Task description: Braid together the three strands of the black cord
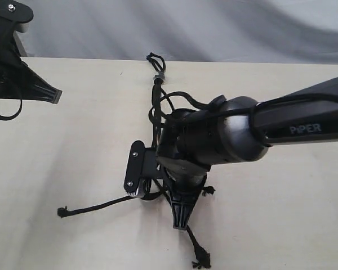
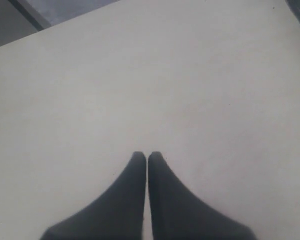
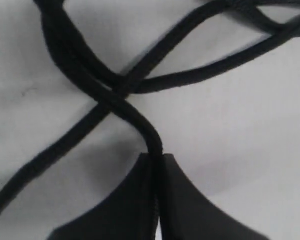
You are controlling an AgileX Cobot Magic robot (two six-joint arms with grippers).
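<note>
Right wrist view: we see the right end effector (image 3: 156, 156) clamped on one strand (image 3: 137, 120) of the black cord (image 3: 75, 65). The strand runs straight into the seam between the fingertips. Just past the tips it crosses the other two strands in a loose tangle on the counter (image 3: 250, 130).

Exterior view: the right end effector (image 1: 180, 224) points down at the counter (image 1: 73, 146), low over the cord's middle. The right arm (image 1: 304, 124) reaches in from the right and covers the crossing. The cord (image 1: 157, 84) lies roughly down the counter's centre, with its grey band (image 1: 159, 76) and small loop (image 1: 152, 57) at the far edge. The three strands fan out on the near side. One strand end (image 1: 62, 212) lies out left, one (image 1: 201, 261) is near the front edge, and one (image 1: 209, 190) sits just right of the end effector. We can't tell how much is braided under the arm.

Left wrist view: the left end effector (image 2: 147, 156) has its jaws together tip to tip over the counter. In the exterior view it (image 1: 55, 95) sits top left, well apart from the cord.
</note>
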